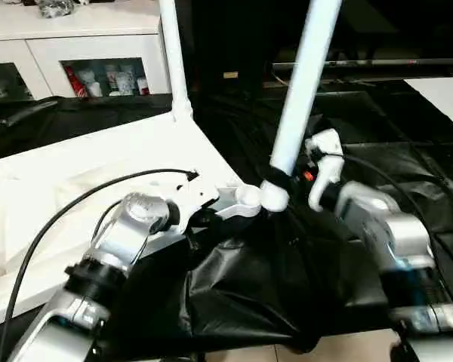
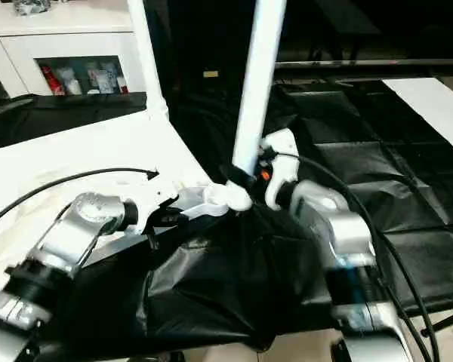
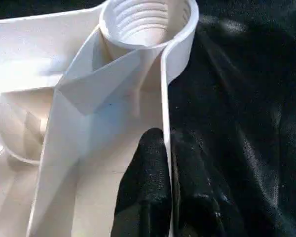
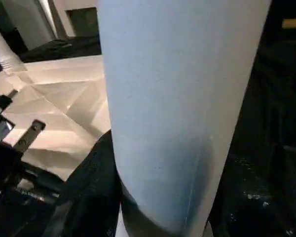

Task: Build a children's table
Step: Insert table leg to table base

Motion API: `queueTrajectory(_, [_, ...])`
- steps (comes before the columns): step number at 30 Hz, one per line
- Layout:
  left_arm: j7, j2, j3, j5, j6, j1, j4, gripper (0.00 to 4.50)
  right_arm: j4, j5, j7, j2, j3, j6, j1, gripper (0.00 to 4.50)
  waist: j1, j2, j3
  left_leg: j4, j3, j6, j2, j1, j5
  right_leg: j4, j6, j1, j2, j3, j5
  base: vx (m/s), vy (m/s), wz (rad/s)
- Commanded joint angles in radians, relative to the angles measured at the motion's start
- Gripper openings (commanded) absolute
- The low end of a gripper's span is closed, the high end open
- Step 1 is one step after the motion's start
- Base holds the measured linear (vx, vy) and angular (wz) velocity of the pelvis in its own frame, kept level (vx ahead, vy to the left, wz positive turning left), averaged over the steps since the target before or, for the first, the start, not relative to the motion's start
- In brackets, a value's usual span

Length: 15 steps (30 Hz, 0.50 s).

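Pinching the tabletop rim mid-frame, the left gripper steadies it; the right gripper clamps the leg base at the corner socket. Looks like light, stiff, slick plastic, so I'd grip low.

The children's table top is white plastic, smooth with a soft sheen, and its corner socket has moulded ridges inside. The leg held upright is the same smooth white plastic, slightly glossy. The cloth draped over the work tabletop is black, thin and crinkled, shiny where light catches its folds. The forearms look like brushed silver metal. The left gripper has matt black, slightly rough fingers.
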Motion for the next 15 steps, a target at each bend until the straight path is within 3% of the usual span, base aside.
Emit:
queueTrajectory(1, [0.019,-0.006,0.019,-0.022,-0.023,0.008,-0.043,0.00,0.034,-0.012,0.008,0.010,0.006,-0.028,-0.034,1.91,-0.004,-0.013,-0.073,-0.088,-0.039,-0.013,0.083,0.038,-0.225,-0.087,-0.205,0.021,-0.107,0.051,-0.177,0.000,0.000,0.00])
queueTrajectory(4, [0.026,-0.005,0.024,-0.040,-0.037,0.023,-0.040,0.00,0.083,-0.013,0.024,0.022,0.010,-0.057,-0.066,1.91,0.000,-0.020,-0.075,-0.082,-0.035,0.012,0.081,0.036,-0.174,-0.082,-0.213,0.023,-0.107,0.049,-0.121,0.000,0.000,0.00])
queueTrajectory(7, [0.031,-0.028,0.066,-0.093,-0.044,0.046,-0.043,0.00,0.174,-0.018,0.037,0.042,0.003,-0.109,-0.105,1.91,-0.002,-0.028,-0.074,-0.081,-0.032,0.025,0.079,0.033,-0.162,-0.083,-0.216,0.024,-0.107,0.049,-0.126,0.000,0.000,0.00])
queueTrajectory(11, [0.035,-0.035,0.087,-0.104,-0.049,0.063,-0.050,0.00,0.256,-0.023,0.050,0.059,-0.003,-0.152,-0.141,1.91,-0.006,-0.028,-0.070,-0.082,-0.031,0.026,0.081,0.035,-0.183,-0.088,-0.213,0.022,-0.109,0.049,-0.189,0.000,0.000,0.00])
queueTrajectory(15, [0.039,-0.043,0.102,-0.121,-0.080,0.080,-0.060,0.00,0.312,-0.027,0.067,0.075,0.000,-0.177,-0.160,1.91,-0.009,-0.033,-0.073,-0.080,-0.029,0.041,0.079,0.033,-0.156,-0.084,-0.213,0.023,-0.108,0.049,-0.160,0.000,0.000,0.00])
